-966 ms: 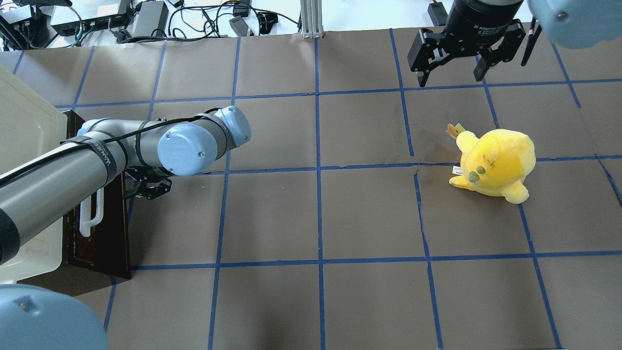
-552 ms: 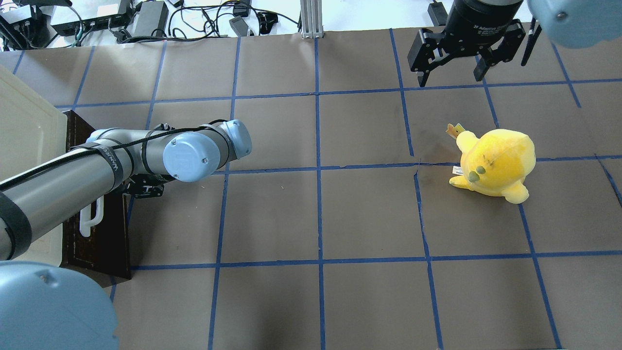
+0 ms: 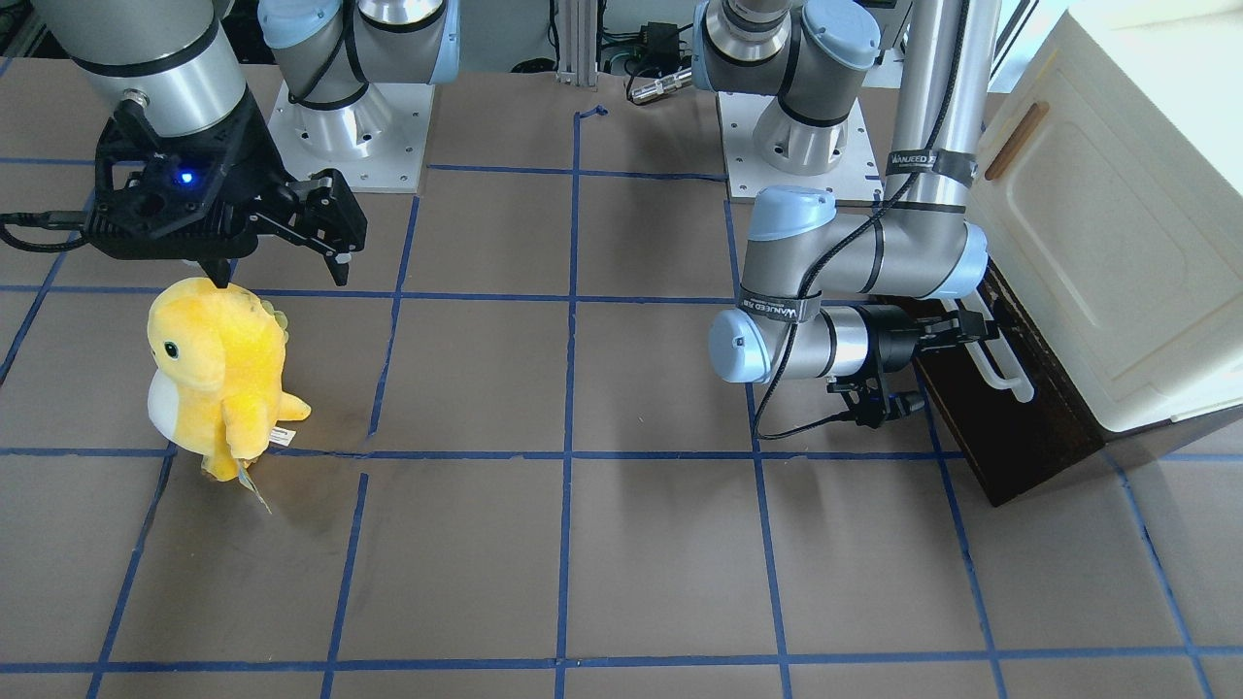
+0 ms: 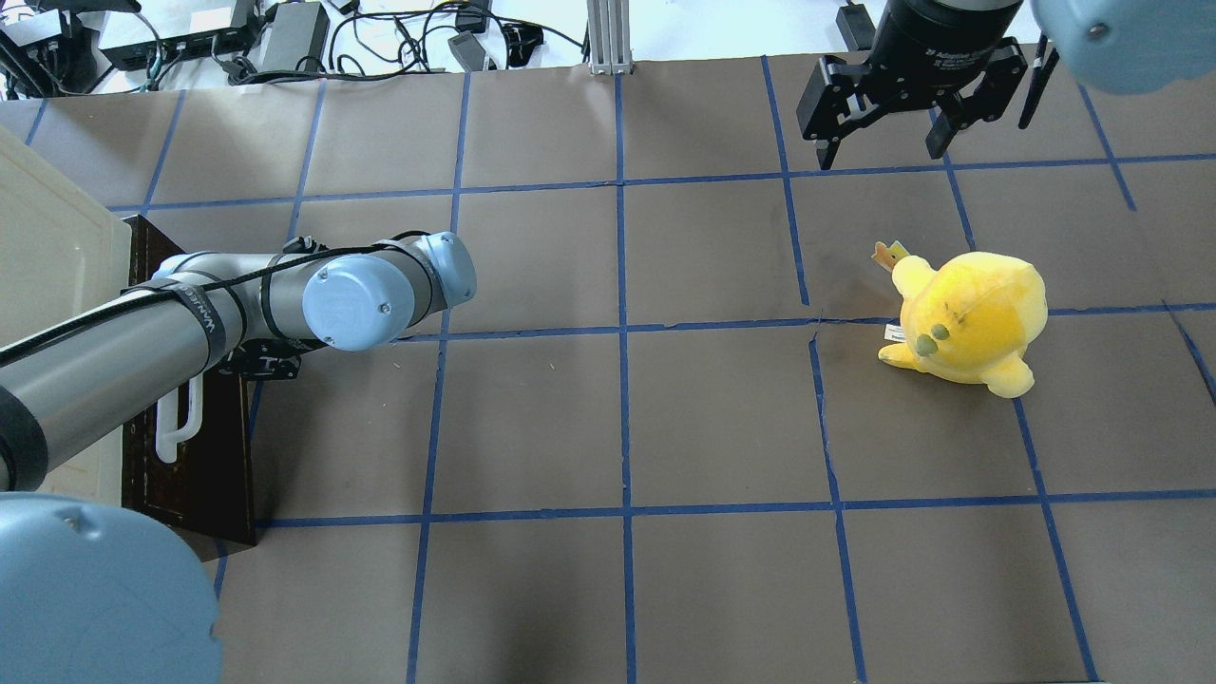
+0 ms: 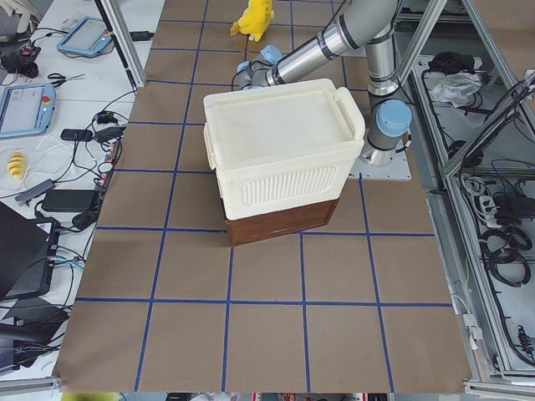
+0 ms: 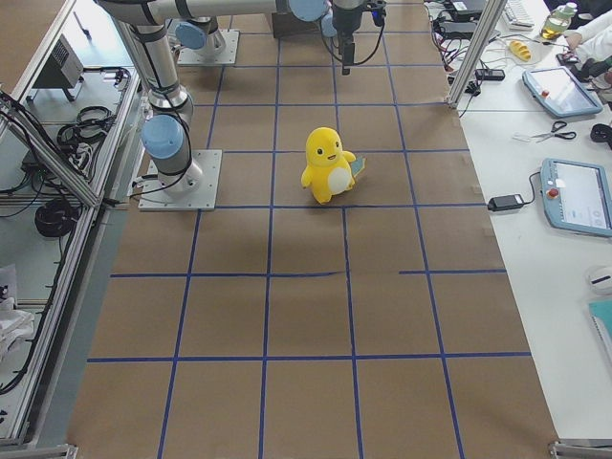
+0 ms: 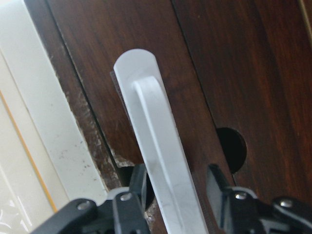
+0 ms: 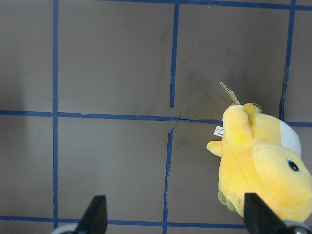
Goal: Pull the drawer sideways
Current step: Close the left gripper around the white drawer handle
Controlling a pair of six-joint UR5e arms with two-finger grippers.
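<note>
two labels: "wanjeed" on the left arm strap (image 3: 777,309), "adaptive" on the right pincer (image 4: 882,150), spread wide, empty. left pincer (image 7: 176,175) loosely straddles the drawer's (image 7: 239,73) white handle (image 7: 156,141).

One drawer (image 3: 1020,437) is being shown at the front view's right, one cream cabinet (image 3: 1097,223) upon it, one yellow plush toy (image 3: 218,379) at left, and two grippers: the left gripper (image 3: 971,325) and the right gripper (image 3: 282,267).

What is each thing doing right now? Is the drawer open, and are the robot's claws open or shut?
Drawer, looks shut; no inside showing.
Left gripper, open, fingers either side of the white bar handle, not squeezing.
Right gripper, open, empty.
Yellow plush toy, standing upright, untouched.
</note>
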